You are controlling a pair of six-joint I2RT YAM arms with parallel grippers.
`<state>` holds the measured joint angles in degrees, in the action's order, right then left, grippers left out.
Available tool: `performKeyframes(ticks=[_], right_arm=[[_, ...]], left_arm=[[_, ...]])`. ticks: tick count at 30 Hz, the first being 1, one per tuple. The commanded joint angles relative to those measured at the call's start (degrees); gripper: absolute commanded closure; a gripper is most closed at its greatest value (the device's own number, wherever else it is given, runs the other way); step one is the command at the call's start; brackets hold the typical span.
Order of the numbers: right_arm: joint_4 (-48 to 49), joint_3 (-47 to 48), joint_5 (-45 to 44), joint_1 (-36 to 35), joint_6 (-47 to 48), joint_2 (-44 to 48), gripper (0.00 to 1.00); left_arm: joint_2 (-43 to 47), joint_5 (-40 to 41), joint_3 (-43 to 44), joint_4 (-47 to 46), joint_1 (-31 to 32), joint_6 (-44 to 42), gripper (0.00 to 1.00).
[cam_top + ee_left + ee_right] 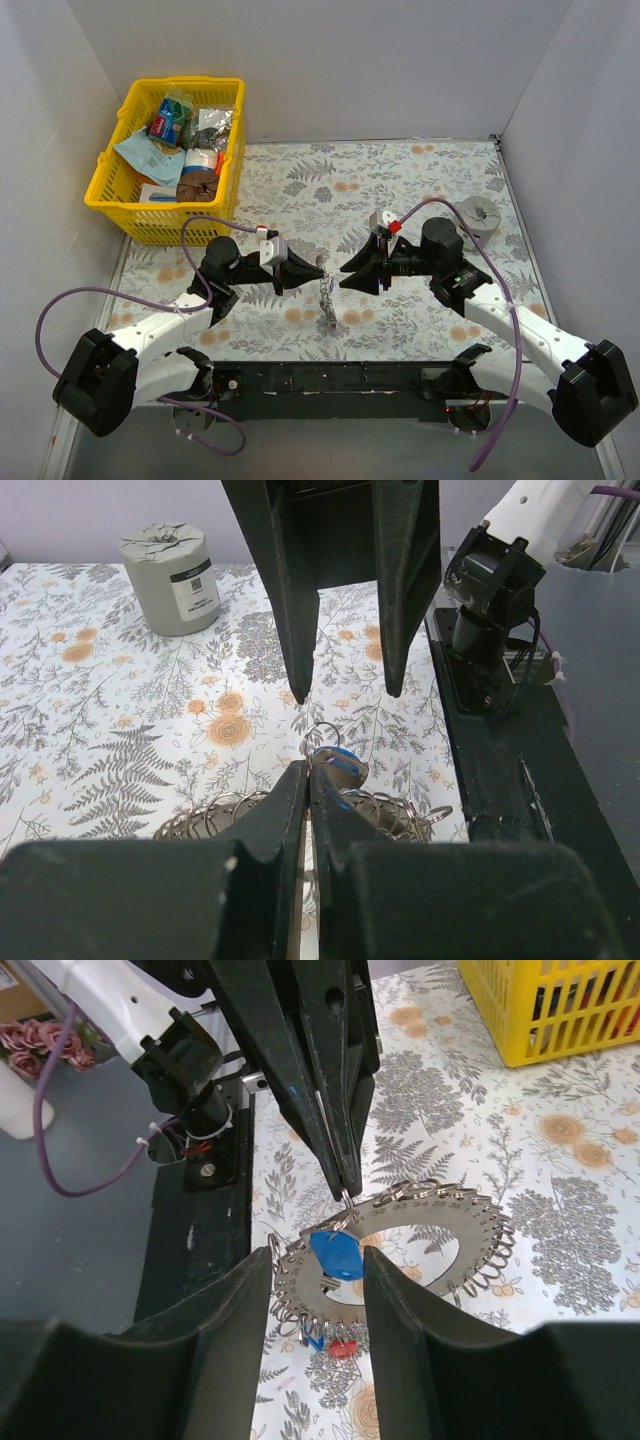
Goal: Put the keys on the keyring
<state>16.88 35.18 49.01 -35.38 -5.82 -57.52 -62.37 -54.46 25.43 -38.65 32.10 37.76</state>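
Overhead: left gripper and right gripper are facing each other tip to tip, with the keyring hanging between them. Left wrist: the left fingers are pressing together, pinching the keyring's rim beside a blue key. The right gripper's jaws are standing apart beyond. Right wrist: spread fingers are flanking the blue key, and a red key is showing just below at the keyring's edge.
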Motion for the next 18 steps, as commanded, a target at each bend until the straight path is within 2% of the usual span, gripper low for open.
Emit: performKeyframes(ticks=[1,18], right_arm=[[4.4,3.4,3.5,0.0,-3.6,-1.8,0.54],[0.8,6.7,-0.8,-1.6,-6.0,-7.9,0.61]], left_arm=[[0.1,-2.1,2.2,-0.7,-0.2,-1.5,1.0],[0.8,-2.6,2.4,1.8,-0.1,-3.2,1.0]])
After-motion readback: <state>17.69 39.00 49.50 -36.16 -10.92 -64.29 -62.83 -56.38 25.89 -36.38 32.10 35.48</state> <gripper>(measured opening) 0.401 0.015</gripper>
